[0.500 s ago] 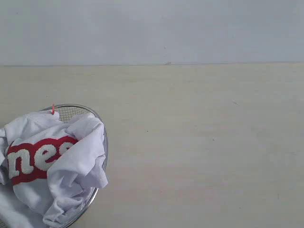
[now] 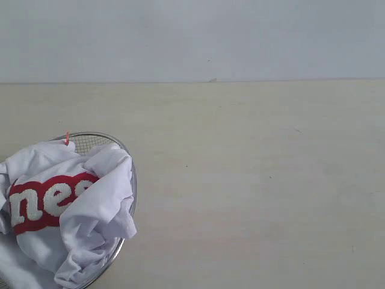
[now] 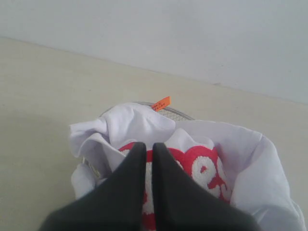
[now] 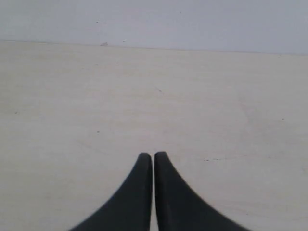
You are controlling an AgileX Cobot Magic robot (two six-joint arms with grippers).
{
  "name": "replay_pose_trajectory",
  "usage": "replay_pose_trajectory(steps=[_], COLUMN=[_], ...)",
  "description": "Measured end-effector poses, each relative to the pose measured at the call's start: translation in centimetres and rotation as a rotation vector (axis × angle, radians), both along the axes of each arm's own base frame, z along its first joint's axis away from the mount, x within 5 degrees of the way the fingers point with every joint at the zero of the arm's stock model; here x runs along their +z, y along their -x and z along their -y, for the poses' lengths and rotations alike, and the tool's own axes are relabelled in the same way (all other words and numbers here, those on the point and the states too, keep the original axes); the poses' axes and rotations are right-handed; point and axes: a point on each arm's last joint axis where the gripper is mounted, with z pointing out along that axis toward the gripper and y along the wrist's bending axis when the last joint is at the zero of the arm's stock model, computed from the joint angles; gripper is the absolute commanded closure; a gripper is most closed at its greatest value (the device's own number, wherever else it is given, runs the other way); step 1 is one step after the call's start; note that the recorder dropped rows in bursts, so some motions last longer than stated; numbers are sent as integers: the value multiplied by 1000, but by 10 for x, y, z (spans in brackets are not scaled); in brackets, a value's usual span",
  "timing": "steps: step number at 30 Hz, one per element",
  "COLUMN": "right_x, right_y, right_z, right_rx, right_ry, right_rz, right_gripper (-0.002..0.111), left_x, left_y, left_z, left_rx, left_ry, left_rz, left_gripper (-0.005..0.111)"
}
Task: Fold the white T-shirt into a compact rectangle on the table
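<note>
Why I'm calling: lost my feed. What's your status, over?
Left gripper shut, right gripper shut. White cotton T-shirt, red banner, crumpled in round wire-mesh basket, not yet on pale beige table. Nothing blocking.

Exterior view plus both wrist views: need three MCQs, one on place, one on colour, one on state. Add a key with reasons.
1. Where is the white T-shirt?
A. laid out flat
B. bunched in the wire-mesh basket on the table
C. draped over an arm

2. What colour is the chest banner?
A. blue
B. red
C. green

3. How do the left gripper and the right gripper stand?
A. both wide open
B. one open, one shut
C. both shut

Key:
1 B: crumpled cloth fills the basket and spills over its rim.
2 B: a red band lies behind the white letters.
3 C: each wrist view shows the two fingers pressed together.
</note>
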Motion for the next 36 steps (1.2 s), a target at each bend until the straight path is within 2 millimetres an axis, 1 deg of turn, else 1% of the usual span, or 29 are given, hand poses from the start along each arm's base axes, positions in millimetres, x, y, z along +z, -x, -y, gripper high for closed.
replay_pose_trajectory(steps=[16,18,20,24,27,30,36], right_x=[0,0,0,0,0,0,0], right_y=[0,0,0,0,0,0,0], right_z=[0,0,0,0,0,0,0], right_rx=[0,0,0,0,0,0,0], right_ry=[0,0,0,0,0,0,0], right_rz=[0,0,0,0,0,0,0], right_gripper=[108,108,108,108,108,108,108], left_x=[-1,7,19,50,70,80,92], left_y=[0,2,3,9,15,20,26], left_z=[0,0,0,0,-1,-1,0], left_rx=[-4,-9,-10,-9,-13,-20,-31], left_ry=[-25,-28,-27,-21,-19,-22,-2], left_rz=[-14,-20,11,102,135,124,129], left_gripper=[102,102,102,102,102,102,102])
